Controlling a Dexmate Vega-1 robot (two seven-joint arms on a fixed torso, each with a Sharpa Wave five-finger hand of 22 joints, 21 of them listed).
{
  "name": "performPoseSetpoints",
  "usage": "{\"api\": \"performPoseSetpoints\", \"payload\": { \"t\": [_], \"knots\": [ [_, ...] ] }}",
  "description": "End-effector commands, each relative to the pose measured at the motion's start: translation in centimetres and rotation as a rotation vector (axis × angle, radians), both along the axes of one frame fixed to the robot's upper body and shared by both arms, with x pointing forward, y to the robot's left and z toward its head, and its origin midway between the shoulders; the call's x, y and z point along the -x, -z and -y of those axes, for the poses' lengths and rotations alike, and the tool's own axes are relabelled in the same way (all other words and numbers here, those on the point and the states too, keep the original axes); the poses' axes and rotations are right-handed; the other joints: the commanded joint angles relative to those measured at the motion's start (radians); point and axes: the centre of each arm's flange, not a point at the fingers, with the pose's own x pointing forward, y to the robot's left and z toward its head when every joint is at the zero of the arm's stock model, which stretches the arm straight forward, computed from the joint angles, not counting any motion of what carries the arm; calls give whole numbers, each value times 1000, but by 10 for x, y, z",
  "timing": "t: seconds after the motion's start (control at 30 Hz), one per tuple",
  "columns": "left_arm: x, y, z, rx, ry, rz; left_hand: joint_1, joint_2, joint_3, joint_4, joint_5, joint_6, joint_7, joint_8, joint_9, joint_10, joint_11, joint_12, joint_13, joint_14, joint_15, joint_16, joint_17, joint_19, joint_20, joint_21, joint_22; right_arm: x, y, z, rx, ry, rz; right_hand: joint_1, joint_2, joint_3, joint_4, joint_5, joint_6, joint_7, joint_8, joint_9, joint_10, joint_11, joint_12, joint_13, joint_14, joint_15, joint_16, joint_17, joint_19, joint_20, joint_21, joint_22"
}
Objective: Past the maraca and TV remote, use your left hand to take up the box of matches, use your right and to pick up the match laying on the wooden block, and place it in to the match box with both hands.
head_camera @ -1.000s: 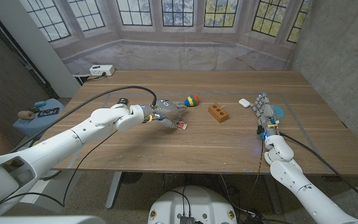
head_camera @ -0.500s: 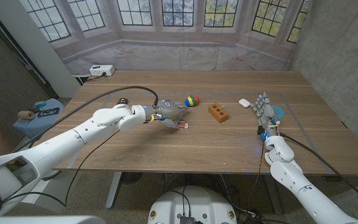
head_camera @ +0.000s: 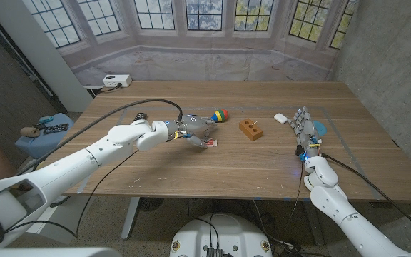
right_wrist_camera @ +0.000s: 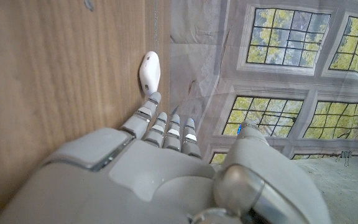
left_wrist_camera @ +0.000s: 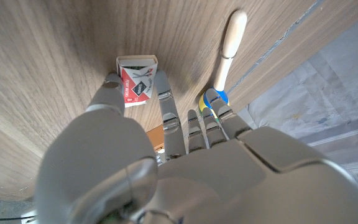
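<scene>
The red-and-white box of matches (head_camera: 209, 143) (left_wrist_camera: 135, 81) sits between the thumb and a finger of my left hand (head_camera: 193, 130) (left_wrist_camera: 166, 155), which pinches it just above the table at mid-left. The colourful maraca (head_camera: 220, 115) (left_wrist_camera: 215, 98) lies just beyond that hand. To the right, the wooden block (head_camera: 250, 129) carries a thin match on its top. The small white rounded object (head_camera: 281, 118) (right_wrist_camera: 149, 71) lies farther right. My right hand (head_camera: 304, 128) (right_wrist_camera: 166, 168) stands upright near the white object, fingers straight and holding nothing.
A blue object (head_camera: 320, 127) lies just right of my right hand. A white power strip (head_camera: 116, 81) sits at the table's back left corner. A black cable (head_camera: 130, 107) loops over the left arm. A small side stand (head_camera: 48, 129) with clutter is off the left edge.
My left hand has shifted slightly right with the box of matches between thumb and finger. The right hand has stayed still.
</scene>
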Motion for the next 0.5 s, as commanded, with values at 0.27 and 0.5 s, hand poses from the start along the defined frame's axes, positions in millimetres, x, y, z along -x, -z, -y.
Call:
{"api": "performPoseSetpoints", "payload": {
  "t": [0.27, 0.5],
  "knots": [
    [4, -3, 1, 22, 10, 18, 14, 5, -4, 2, 5, 6, -3, 6, 1, 10, 1, 5, 2, 11, -3, -2, 3, 12, -2, 5, 5, 1, 2, 0, 3, -6, -1, -10, 3, 1, -7, -2, 9, -3, -1, 2, 2, -5, -2, 1, 5, -5, 6, 3, 9, 0, -2, 5],
    [6, -3, 0, 28, 14, 22, 15, 5, -6, 3, 5, 7, -4, 6, 2, 11, 0, 3, 2, 13, -3, -3, 3, 13, -2, 5, 5, 2, 0, -1, 9, -5, 0, -10, 3, 2, -8, -2, 9, -4, -1, 2, 2, -4, -2, 1, 5, -4, 6, 3, 9, 1, -2, 5]
  ]
}}
